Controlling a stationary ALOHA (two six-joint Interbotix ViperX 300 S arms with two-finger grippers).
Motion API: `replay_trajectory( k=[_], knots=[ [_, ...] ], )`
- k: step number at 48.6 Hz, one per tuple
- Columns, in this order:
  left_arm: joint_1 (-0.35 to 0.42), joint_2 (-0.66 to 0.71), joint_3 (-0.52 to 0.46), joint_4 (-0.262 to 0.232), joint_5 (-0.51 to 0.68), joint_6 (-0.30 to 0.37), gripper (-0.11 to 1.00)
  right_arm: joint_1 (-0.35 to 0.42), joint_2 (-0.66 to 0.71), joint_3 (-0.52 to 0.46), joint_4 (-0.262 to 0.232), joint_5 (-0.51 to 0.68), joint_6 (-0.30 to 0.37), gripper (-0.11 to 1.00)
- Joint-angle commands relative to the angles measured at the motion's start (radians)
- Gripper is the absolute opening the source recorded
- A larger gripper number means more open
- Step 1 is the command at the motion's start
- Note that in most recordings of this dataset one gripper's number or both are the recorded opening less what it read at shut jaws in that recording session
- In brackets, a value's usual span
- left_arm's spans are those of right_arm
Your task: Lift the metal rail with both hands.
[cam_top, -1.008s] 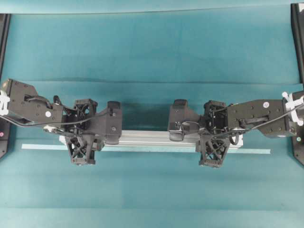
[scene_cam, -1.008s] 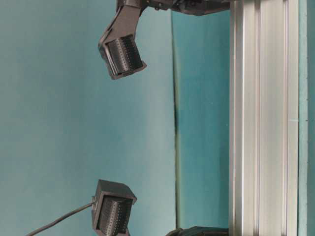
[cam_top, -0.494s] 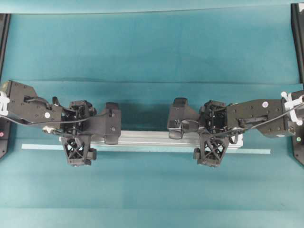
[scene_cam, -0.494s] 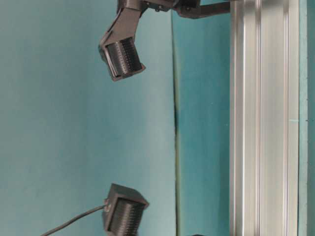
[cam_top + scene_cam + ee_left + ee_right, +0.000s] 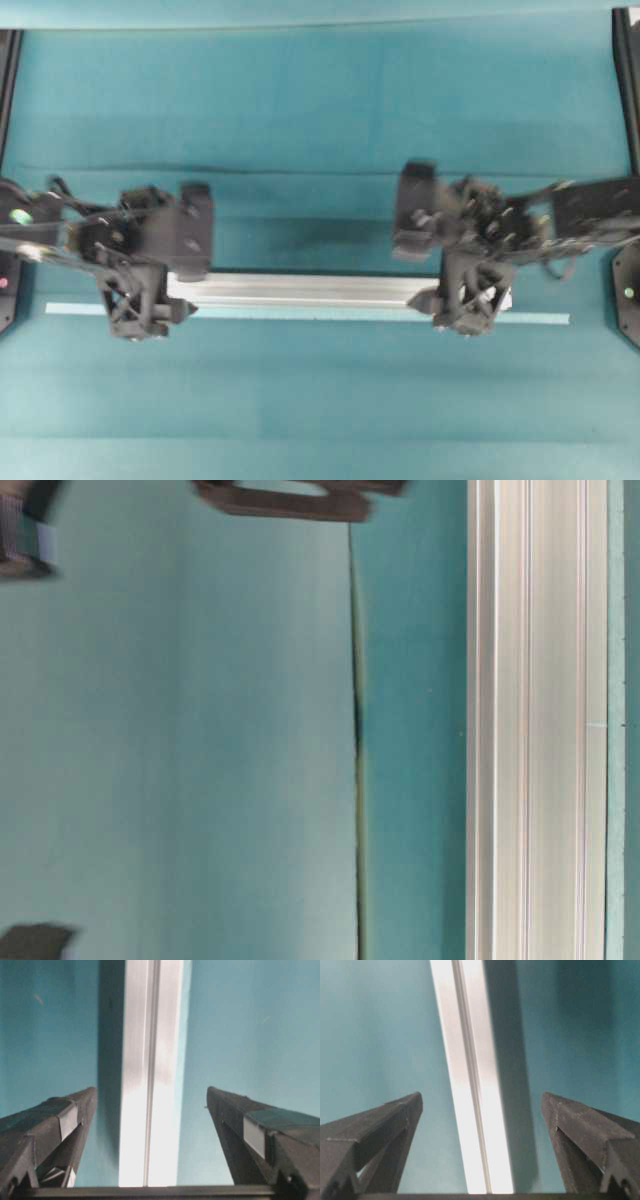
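The metal rail (image 5: pixel 320 289) lies flat on the teal cloth, a silver grooved bar running left to right. My left gripper (image 5: pixel 140 262) hangs over its left end, fingers wide apart on either side of it. My right gripper (image 5: pixel 475 250) straddles the right end the same way. In the left wrist view the rail (image 5: pixel 150 1085) runs between the open fingers (image 5: pixel 65 1120) without touching them. The right wrist view shows the rail (image 5: pixel 470 1085) clear of both fingers (image 5: pixel 580 1130). At table level the rail (image 5: pixel 535 730) fills the right side.
A thin pale blue-green strip (image 5: pixel 300 317) lies just in front of the rail and reaches past both its ends. The cloth has a fold line (image 5: pixel 320 170) behind the rail. Black stands (image 5: pixel 625 80) sit at the left and right edges.
Both grippers have opened wide and risen. Their fingertips have nearly left the table-level view. The rail stays on the cloth.
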Motion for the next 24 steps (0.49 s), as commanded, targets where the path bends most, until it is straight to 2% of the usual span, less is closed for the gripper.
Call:
replay_trajectory(
  k=[1,16,24],
  knots=[
    [0.003,-0.081,-0.003,0.0,-0.026,-0.003,0.97,-0.008,-0.054,-0.003,-0.005,-0.015,0.0,0.95],
    [0.02,-0.255,0.046,0.0,-0.048,-0.005,0.97,-0.035,-0.241,0.051,-0.009,-0.091,0.006,0.95],
    [0.02,-0.36,0.083,0.0,-0.06,-0.006,0.97,-0.038,-0.356,0.112,-0.009,-0.163,0.008,0.95]
  ],
)
